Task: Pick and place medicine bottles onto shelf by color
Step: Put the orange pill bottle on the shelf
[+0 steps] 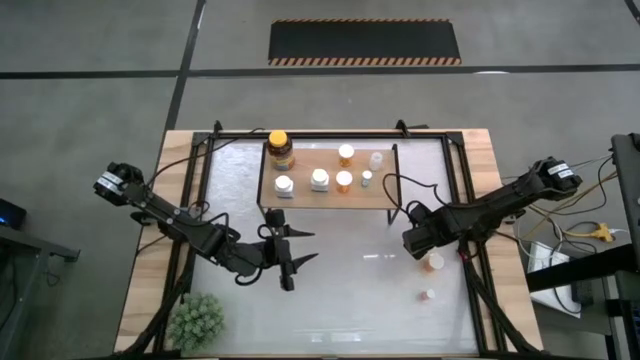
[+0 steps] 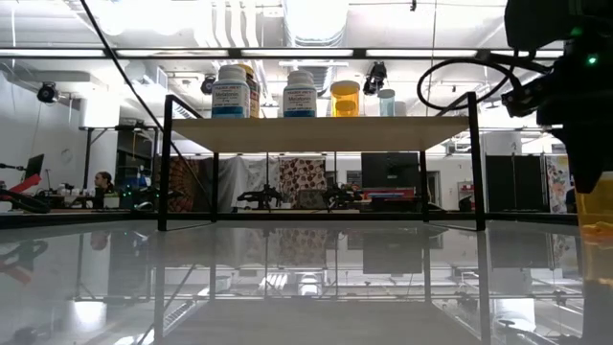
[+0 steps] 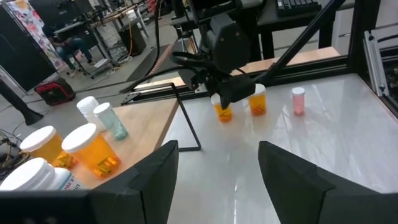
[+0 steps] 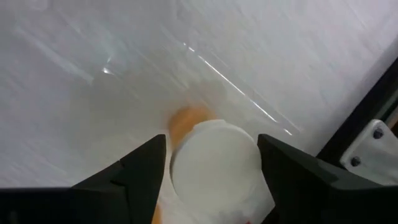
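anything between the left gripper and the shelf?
No. In the high view, only bare glossy table separates the open left gripper from the shelf; the left wrist view shows the same.

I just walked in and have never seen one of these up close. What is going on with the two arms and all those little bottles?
The robot is sorting medicine bottles onto a small wooden shelf on the table. Seven bottles already stand on it. The right gripper sits over an orange bottle with a white cap, fingers either side; whether it is gripped is unclear. Another orange bottle and a small pink one wait on the table beside it. The left gripper hangs open in front of the shelf.
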Motion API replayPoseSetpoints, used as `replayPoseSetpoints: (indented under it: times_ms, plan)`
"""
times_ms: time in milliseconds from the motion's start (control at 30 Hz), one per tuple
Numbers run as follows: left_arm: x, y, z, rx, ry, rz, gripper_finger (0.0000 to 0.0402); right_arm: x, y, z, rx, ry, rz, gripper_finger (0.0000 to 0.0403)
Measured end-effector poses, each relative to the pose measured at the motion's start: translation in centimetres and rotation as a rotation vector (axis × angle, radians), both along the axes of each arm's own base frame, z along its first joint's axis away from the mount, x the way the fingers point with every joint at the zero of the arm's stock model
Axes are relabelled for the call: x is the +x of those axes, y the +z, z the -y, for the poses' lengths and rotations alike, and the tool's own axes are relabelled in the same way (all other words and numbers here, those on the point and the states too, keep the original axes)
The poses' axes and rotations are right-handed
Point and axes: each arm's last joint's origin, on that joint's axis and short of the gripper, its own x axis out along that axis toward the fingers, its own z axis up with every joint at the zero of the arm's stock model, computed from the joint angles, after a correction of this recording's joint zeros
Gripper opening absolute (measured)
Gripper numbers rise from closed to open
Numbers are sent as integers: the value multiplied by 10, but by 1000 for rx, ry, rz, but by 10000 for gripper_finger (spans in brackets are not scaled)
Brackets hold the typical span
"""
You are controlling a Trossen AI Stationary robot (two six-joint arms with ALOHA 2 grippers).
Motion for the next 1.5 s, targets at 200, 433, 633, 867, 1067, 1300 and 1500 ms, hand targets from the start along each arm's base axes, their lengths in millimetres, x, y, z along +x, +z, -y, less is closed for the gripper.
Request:
replayPoseSetpoints:
  times_ms: [200,433,633,867,1067,1300,1500]
  plan:
    - [0,0,0,0,0,0,206,6,-3,-3,34,3,72,266]
    - [0,0,0,0,-1,0,206,9,-3,-4,44,19,100,249]
    - [0,0,0,0,-1,0,206,9,-3,-5,78,30,88,201]
    - [-3,6,-2,-10,-1,18,206,11,19,-9,123,93,87,205]
    - [-6,10,-3,-17,-1,32,206,17,44,-14,138,181,114,210]
    - [-6,10,-3,-15,-1,32,206,22,83,-35,293,346,176,203]
    - [-6,11,-3,1,-3,31,206,32,131,-47,264,426,344,204]
